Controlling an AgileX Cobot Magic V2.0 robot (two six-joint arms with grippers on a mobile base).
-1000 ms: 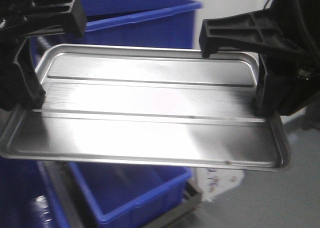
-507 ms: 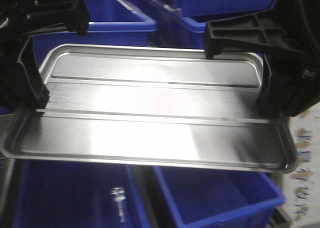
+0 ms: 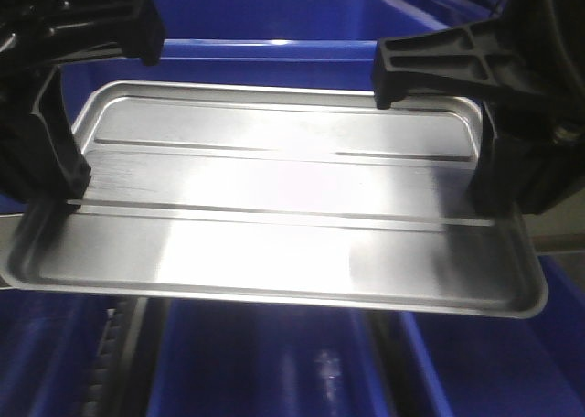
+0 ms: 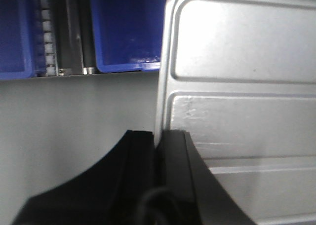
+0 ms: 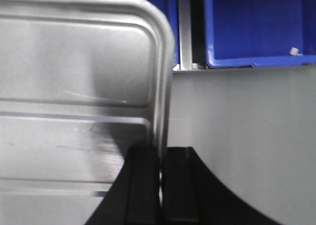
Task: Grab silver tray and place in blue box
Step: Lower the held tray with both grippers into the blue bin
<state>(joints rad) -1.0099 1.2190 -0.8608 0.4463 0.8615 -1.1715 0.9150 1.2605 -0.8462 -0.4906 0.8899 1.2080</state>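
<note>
Between the two sets of fingers: silver tray (image 3: 274, 207), up in the air and roughly level.
Left fingers (image 4: 140, 156): pinched tight on the rim at the tray's left short end.
Right fingers (image 5: 143, 175): same deal, clamped on the right short end.
Long axis: runs straight from one set of fingers to the other, so neither arm is nearer; they share it.
Below the fingers: bare grey floor, tray not yet over a blue box.
Beyond the fingertips: blue boxes (image 3: 274, 24), with a metal rail (image 4: 69, 32) between two of them.
Next move, my guess: both arms go forward over a blue box, then lower together and keep the tray level. If its long side isn't lined up with the box, a corner probably catches the wall.
</note>
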